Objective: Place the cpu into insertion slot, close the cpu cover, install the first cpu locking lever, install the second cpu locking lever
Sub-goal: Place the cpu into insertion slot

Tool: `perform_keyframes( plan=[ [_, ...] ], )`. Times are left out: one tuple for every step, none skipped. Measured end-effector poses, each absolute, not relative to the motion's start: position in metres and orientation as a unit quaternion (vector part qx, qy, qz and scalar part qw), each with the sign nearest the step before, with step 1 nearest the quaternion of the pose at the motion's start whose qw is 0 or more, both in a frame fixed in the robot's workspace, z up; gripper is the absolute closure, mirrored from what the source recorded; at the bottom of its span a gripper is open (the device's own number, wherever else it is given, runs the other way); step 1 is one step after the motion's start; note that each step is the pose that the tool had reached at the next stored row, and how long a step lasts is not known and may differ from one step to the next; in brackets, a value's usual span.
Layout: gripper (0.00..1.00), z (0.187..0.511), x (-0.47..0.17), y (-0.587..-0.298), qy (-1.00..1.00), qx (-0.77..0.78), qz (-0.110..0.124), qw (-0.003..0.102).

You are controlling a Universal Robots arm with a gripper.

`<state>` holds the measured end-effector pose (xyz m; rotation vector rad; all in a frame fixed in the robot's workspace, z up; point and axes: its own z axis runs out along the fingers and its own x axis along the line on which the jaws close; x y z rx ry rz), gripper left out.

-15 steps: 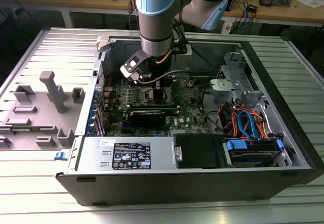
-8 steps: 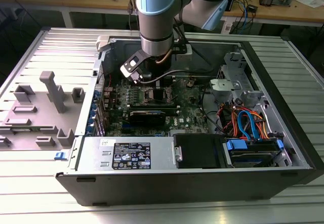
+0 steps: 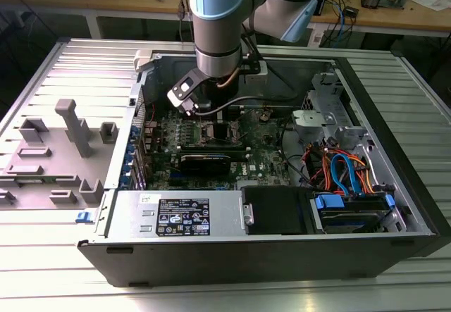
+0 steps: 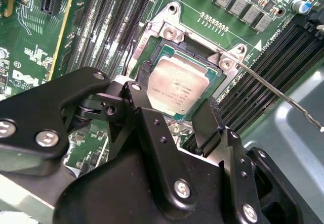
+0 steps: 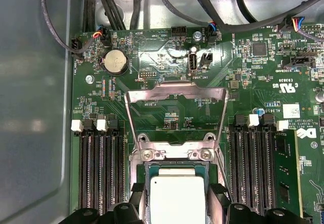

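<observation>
Placement of the small square cpu [image 4: 176, 88], with its dull silver-grey metal top, looks all but finished. It lies flat inside the dark, metal-rimmed square insertion slot [image 4: 190, 46] on the green motherboard [image 5: 167, 57]. The black two-fingered end effector [image 5: 177, 192] straddles it with its fingers [image 5: 136, 196] spread, one on each side of the socket. In the first wrist view a sliver of socket edge shows between each finger and the chip, so I judge it open and gripping nothing.

The thin silver-grey cpu cover [image 5: 174, 88], a frame with a large cut-out, stands hinged back and is not yet closed. A thin steel wire lever [image 4: 276, 91] juts free beside the socket. Leaving the chip calls, I think, for a straight lift so that neither finger nudges it off its seat.

The open dark computer case [image 3: 211, 256] lies on a ribbed silver metal worktop [image 3: 84, 65]. Grey plastic fixtures [image 3: 67, 125] stand beside it, and cluttered wooden benches [image 3: 394, 16] run behind.
</observation>
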<state>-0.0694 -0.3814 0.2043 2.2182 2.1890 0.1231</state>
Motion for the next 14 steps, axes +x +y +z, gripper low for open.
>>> perform_keyframes(
  plan=[
    [0.39,0.205,-0.0694,-0.3813,0.702,0.711,0.039,0.011],
    [0.39,0.2057,-0.0693,-0.3813,0.702,0.711,0.039,0.011],
    [0.39,0.2058,-0.0692,-0.3813,0.702,0.711,0.039,0.01],
    [0.39,0.2058,-0.0692,-0.3813,0.702,0.711,0.039,0.01],
    [0.39,0.2059,-0.0693,-0.3813,0.702,0.711,0.039,0.01],
    [0.39,0.206,-0.0692,-0.3814,0.702,0.711,0.039,0.01],
    [0.39,0.206,-0.0692,-0.3814,0.702,0.711,0.039,0.01],
    [0.39,0.2061,-0.0692,-0.3813,0.702,0.711,0.038,0.01],
    [0.39,0.206,-0.0692,-0.3813,0.702,0.711,0.038,0.01],
    [0.39,0.2061,-0.0692,-0.3814,0.702,0.711,0.038,0.01],
    [0.39,0.206,-0.0696,-0.3813,0.702,0.711,0.038,0.01],
    [0.39,0.2061,-0.0708,-0.3814,0.702,0.711,0.038,0.01],
    [0.39,0.206,-0.0719,-0.3814,0.702,0.711,0.038,0.01],
    [0.39,0.2058,-0.0735,-0.3814,0.702,0.711,0.038,0.01]
  ],
)
